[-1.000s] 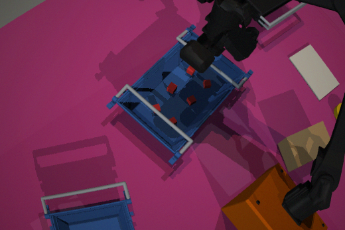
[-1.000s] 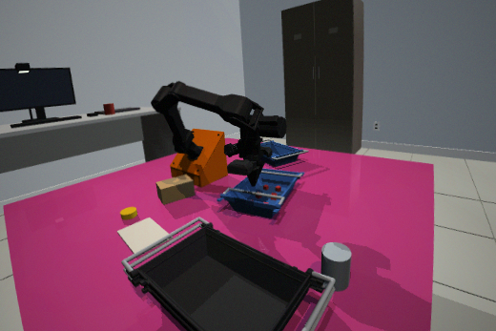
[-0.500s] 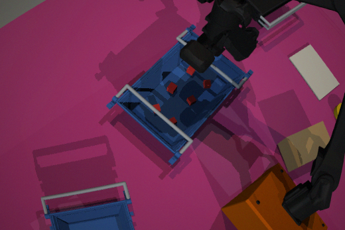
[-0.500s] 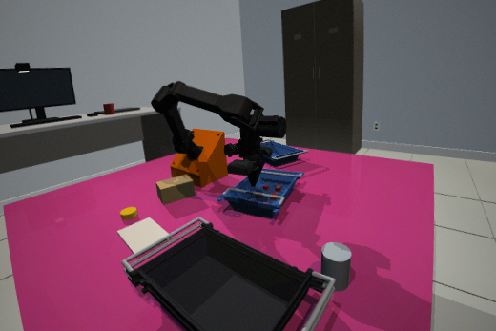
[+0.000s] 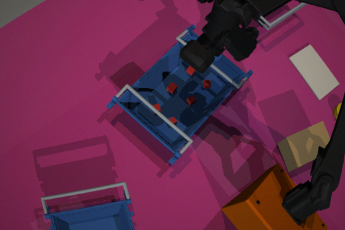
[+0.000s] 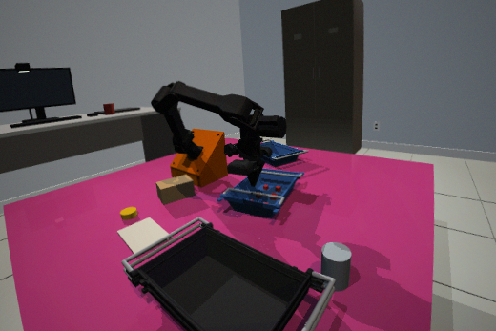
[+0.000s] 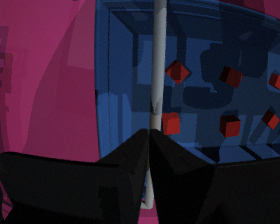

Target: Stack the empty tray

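over the loaded blue tray (image 5: pixel 207 125) (image 6: pixel 253 207) (image 7: pixel 102 60), gripper (image 5: pixel 197 55) (image 6: pixel 255 183) (image 7: pixel 148 136) shut, seemingly on nothing, at the inward-swung grey bar (image 5: pixel 223 75) (image 6: pixel 272 196) (image 7: pixel 158 60); best press lightly, then lift straight clear before fetching the empty blue tray (image 5: pixel 89 207) (image 6: pixel 288 157), standing apart on the table (image 5: pixel 66 70) (image 6: pixel 76 268) (image 7: pixel 45 100).

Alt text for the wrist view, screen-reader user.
Black gripper, fingertips together at a grey metal bar crossing one end of a blue plastic tray; small red blocks lie inside, on a magenta tabletop.
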Robot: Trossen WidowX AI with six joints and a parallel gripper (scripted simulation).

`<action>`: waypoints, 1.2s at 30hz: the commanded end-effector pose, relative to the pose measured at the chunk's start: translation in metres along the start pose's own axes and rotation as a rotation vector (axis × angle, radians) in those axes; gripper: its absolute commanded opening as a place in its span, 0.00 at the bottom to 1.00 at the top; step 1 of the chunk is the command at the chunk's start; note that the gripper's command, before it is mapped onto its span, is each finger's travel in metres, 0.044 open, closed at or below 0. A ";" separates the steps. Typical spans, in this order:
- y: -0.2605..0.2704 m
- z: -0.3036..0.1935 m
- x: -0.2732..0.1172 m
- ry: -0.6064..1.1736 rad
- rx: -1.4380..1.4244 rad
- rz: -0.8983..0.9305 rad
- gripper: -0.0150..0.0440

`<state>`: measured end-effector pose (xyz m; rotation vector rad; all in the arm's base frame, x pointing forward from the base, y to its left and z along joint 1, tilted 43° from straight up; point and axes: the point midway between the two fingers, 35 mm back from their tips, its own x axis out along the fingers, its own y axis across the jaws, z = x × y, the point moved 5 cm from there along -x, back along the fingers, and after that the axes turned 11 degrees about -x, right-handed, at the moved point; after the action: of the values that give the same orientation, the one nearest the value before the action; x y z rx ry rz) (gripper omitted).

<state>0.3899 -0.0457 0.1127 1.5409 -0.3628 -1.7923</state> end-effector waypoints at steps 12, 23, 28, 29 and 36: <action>-0.010 -0.003 -0.007 0.008 -0.058 -0.011 0.83; -0.144 -0.037 -0.031 0.101 -0.733 -0.066 1.00; -0.236 -0.033 -0.043 0.136 -1.174 -0.071 1.00; -0.254 -0.029 -0.045 0.140 -1.262 -0.070 1.00; -0.337 0.000 -0.047 0.152 -1.720 -0.059 1.00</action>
<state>0.2971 0.2041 -0.0489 0.4961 0.9696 -1.2592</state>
